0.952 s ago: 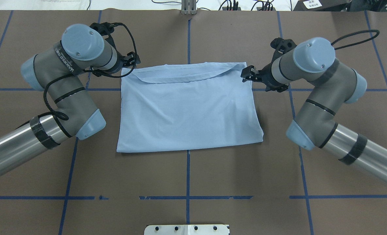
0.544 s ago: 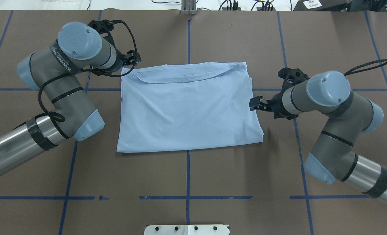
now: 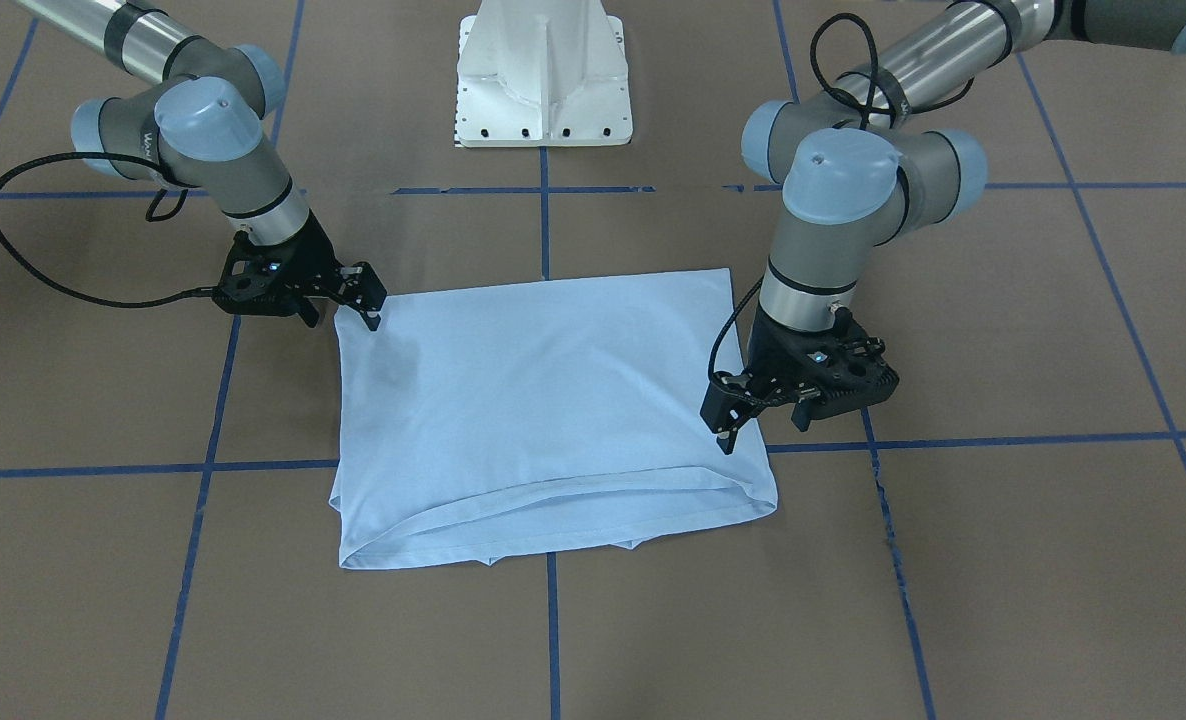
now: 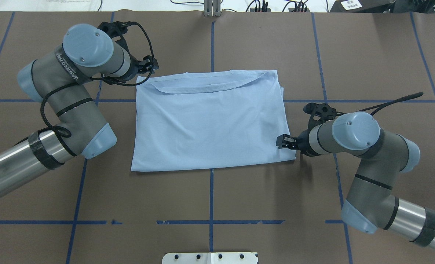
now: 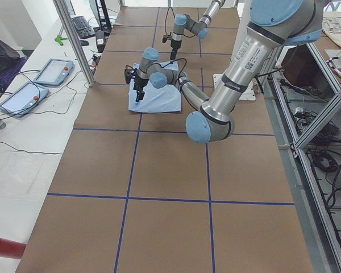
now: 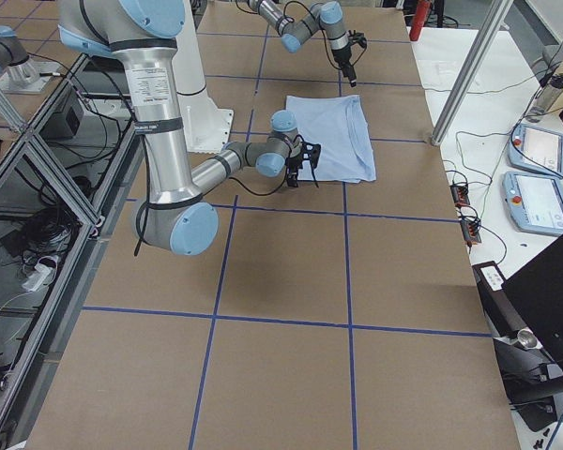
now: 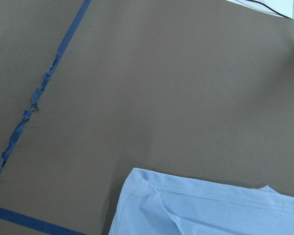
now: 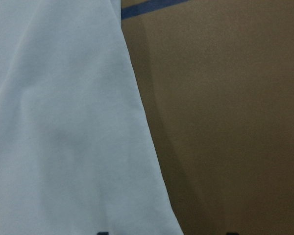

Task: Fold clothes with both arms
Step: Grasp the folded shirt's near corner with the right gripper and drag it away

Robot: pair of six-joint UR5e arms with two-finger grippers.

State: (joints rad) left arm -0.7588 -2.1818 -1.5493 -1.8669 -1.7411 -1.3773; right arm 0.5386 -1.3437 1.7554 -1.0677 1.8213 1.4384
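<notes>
The folded light blue T-shirt [image 4: 210, 121] lay flat in the middle of the brown worktop [image 4: 276, 194]. The black right gripper [image 4: 280, 142] had slid from the shirt's far right corner to its robot-side right corner, fingers parted. The black left gripper [image 4: 152, 66] stayed at the far left corner, its fingers wide open.

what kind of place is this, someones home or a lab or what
Most likely a robotics lab or test cell, not a home. A left arm and a right arm flank a white pedestal, the table is gridded with blue tape, and teach pendants lie beside it.
</notes>
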